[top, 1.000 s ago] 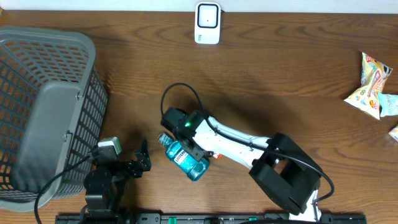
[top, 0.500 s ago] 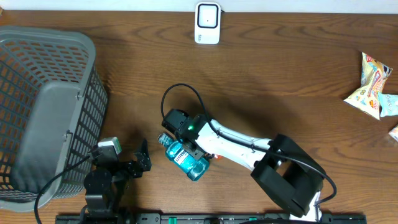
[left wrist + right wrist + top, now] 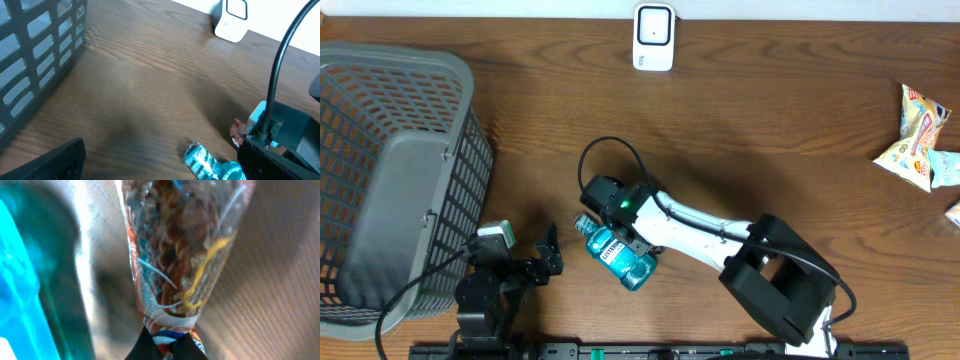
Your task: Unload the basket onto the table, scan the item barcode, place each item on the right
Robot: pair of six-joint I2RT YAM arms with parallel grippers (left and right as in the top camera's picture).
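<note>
Risk entry, pick-up stage: the right gripper (image 3: 166, 341) is pressed together on the thin end seam of a clear snack packet (image 3: 175, 245). The packet lies on the table (image 3: 770, 120) just beside the blue mouthwash bottle (image 3: 620, 258) and well apart from the white scanner (image 3: 653, 38). The left gripper (image 3: 550, 255) is spread and idle. I judge the seam hold may slip or tear on lifting. The dangling packet may twist and hide its barcode, and the bottle may get nudged.

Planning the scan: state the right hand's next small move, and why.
Probably a short lift: the right hand is shut on the end of the snack packet, the blue bottle lies right beside it, and the scanner stands across the table.
</note>
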